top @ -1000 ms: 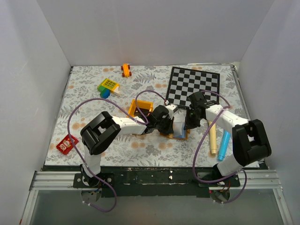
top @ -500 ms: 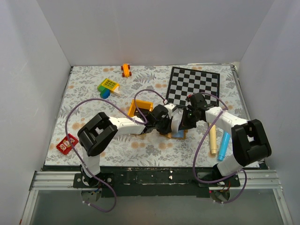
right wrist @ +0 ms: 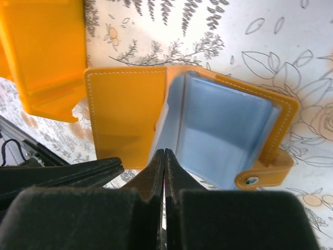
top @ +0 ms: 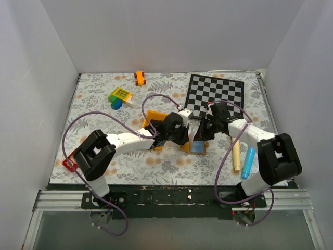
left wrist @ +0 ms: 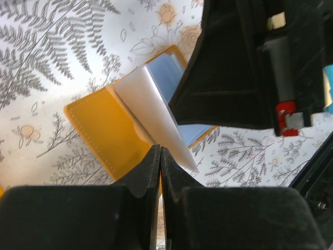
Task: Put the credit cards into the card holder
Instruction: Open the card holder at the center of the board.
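as the card holder [right wrist: 197, 125] lies open, yellow bin [right wrist: 44, 52] just beside

Card holder [right wrist: 125, 114]: yellow-orange leather-look, matt, pale stitching. Inner sleeves [right wrist: 223, 130]: pale blue, slightly glossy plastic. Stud [right wrist: 252, 180]: shiny metal. Yellow bin [right wrist: 41, 52]: smooth plastic. Table cover [right wrist: 270, 31]: matt floral print. Right gripper [right wrist: 164, 156]: matt black.

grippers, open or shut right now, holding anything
left gripper: shut, nothing visibly held
right gripper: shut, nothing visibly held
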Controlling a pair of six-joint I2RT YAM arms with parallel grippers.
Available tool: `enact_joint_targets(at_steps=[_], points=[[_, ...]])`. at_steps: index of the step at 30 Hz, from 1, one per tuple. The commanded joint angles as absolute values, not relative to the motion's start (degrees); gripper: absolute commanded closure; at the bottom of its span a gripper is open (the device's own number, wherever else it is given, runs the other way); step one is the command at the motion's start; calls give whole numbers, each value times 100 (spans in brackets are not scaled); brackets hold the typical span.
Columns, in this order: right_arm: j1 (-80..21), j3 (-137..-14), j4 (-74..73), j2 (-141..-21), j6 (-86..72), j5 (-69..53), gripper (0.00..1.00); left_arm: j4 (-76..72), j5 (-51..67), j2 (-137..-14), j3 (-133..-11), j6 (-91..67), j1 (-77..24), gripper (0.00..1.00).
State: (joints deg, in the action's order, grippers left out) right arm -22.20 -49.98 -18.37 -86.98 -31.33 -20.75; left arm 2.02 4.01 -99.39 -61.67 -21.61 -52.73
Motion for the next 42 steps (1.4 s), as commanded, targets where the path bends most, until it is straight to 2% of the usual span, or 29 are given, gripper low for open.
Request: enact_joint_targets(at_steps=[1, 6, 16, 21, 34, 42], points=[[-2215, -4992, -1380, -8806, -3234, -2557, 99, 360, 79, -9388, -5933, -2162, -5309, 100], [-2241, -5168, -1362, -9105, -3208, -2654, 99, 509, -404, -8860, -5740, -2162, -5309, 100], [-2575, -5370, -1424, -9519, -3059, -2470, 99, 703, -562, -8341, -5678, -2145, -5309, 100], [-2646, -5423, -1459, -9430, -3085, -2338, 99, 677, -501, -8411, -5695, -2136, -5309, 100], [-2927, -5678, -1415, -10142, -3024, -1978, 99, 545, -299, -8560, -5607, -2171, -5309, 100], [-2971, -5599, -1476, -10169, -2988, -1740, 99, 133, 200, -9201, -5563, -2136, -5309, 100]])
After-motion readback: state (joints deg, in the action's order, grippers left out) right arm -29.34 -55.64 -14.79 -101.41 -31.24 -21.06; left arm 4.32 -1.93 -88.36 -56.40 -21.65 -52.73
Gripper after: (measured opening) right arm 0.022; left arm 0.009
